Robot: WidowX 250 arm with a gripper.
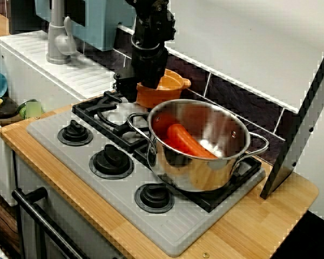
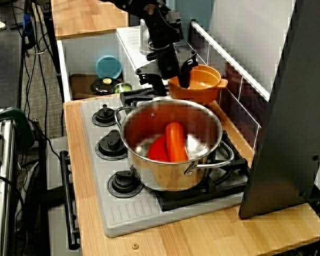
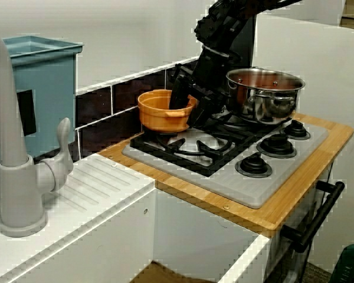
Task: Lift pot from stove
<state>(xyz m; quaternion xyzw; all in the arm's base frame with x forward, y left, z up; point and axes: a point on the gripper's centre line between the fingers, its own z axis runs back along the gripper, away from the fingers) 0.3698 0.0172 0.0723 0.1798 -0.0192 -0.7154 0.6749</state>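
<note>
Orange, small round plastic pot (image 2: pixel 198 84) looks light, stiff and a bit slippery. Its thin rim is best to hold; black gripper (image 2: pixel 175 70) fingers are clamped there, above the grey stove (image 2: pixel 113 209).

The pot (image 3: pixel 162 110) is sitting on the stove's (image 3: pixel 236 177) back burner, behind the steel pot (image 1: pixel 197 145) standing on the grate.

front-left, front-right, sink-side; all share stove (image 1: pixel 167 226)

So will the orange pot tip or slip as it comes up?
The orange pot looks like thin plastic, so probably light. The gripper seems to pinch one rim side, so it may tilt. Smooth rim could slip.
</note>
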